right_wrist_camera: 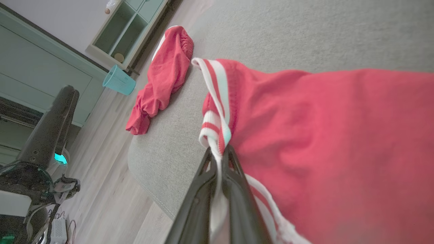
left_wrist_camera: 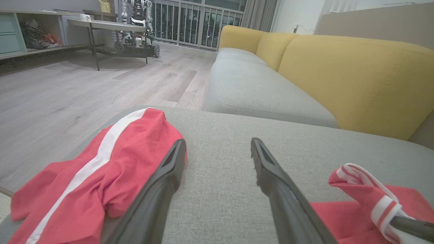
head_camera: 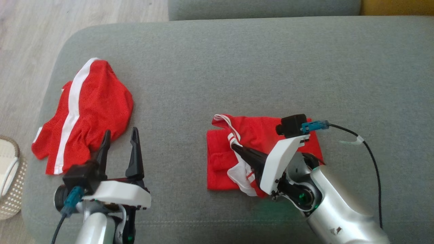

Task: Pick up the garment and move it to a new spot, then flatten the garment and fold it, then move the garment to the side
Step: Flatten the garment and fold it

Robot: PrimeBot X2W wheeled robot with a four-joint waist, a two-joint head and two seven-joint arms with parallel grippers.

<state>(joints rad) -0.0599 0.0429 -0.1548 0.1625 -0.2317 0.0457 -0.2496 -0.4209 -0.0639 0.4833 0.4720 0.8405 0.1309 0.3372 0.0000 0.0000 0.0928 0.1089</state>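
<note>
A red garment (head_camera: 261, 134) with white-and-red striped trim lies partly folded on the grey cushion (head_camera: 237, 67), right of centre. My right gripper (head_camera: 234, 146) is shut on its striped trim (right_wrist_camera: 217, 128), and the trim rises into a peak above the cloth (right_wrist_camera: 322, 135). In the left wrist view this garment (left_wrist_camera: 369, 200) sits at the lower right. My left gripper (head_camera: 120, 135) stands open well above the cushion, with nothing between its fingers (left_wrist_camera: 169, 176). It sits at the right edge of a second red garment (head_camera: 84, 112) with a white stripe.
The second red garment (left_wrist_camera: 101, 166) lies crumpled near the cushion's left edge (right_wrist_camera: 162, 74). A woven basket (head_camera: 10, 179) stands on the wooden floor at the left. A yellow sofa back (left_wrist_camera: 356, 78) rises beyond. A black cable (head_camera: 371, 156) trails from my right wrist.
</note>
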